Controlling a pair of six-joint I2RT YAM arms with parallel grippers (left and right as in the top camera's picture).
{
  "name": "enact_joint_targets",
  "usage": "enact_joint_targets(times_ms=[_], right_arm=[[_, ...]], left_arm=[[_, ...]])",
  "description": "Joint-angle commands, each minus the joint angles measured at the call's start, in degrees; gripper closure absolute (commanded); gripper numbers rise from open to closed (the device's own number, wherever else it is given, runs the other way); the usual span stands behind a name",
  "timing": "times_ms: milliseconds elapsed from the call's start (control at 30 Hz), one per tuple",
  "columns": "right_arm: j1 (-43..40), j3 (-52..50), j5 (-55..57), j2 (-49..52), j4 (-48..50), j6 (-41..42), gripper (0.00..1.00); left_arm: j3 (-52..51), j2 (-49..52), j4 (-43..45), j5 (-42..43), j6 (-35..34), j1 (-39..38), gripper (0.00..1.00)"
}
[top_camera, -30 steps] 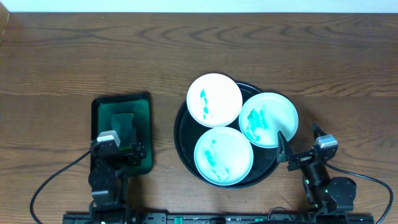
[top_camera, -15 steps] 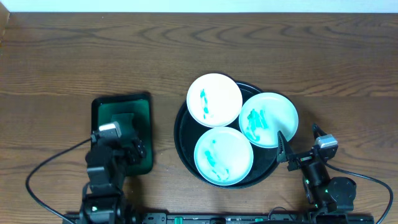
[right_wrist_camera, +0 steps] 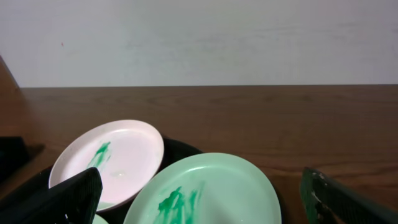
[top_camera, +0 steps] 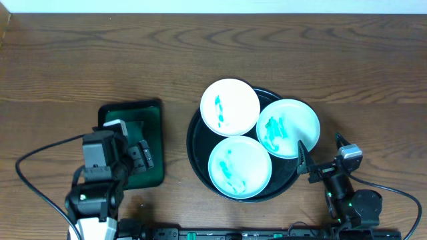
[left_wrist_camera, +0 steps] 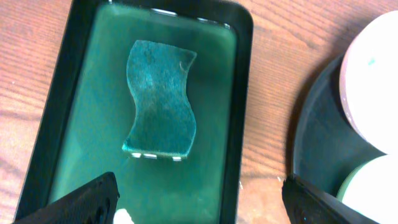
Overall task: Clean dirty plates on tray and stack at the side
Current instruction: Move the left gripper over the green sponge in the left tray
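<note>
Comparing the overhead views across the last second, we log one change. The left gripper has pulled back and swung outward over the green tray. The sponge now lies ahead of its fingers, between them and nearer the left one. Those fingers stand spread wide with nothing between them.

The right gripper has not shifted. Its fingers are spread and empty, with two plates just ahead and between them.

All three plates carry teal smears and sit in the tray, whose rim shows just beyond the left gripper's right finger. None is stacked at the side.

Our reading is that the left arm is lining up on the sponge and no wiping has begun. Next it likely needs to descend and pinch the sponge.
</note>
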Motion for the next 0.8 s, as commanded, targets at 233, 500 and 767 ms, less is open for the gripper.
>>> enact_joint_targets(times_ms=[233, 500, 767], right_arm=[[1.0, -0.1, 0.3, -0.2, -0.3, -0.2, 0.01], [1.0, -0.1, 0.3, -0.2, -0.3, -0.2, 0.01], [1.0, -0.1, 0.3, -0.2, -0.3, -0.2, 0.01]], left_arm=[[9.9, 5.3, -8.1, 2.6, -3.7, -0.2, 0.15], [15.8, 12.2, -16.6, 2.6, -3.9, -0.2, 0.15], [16.9, 12.8, -18.8, 9.5, -4.0, -0.2, 0.15]])
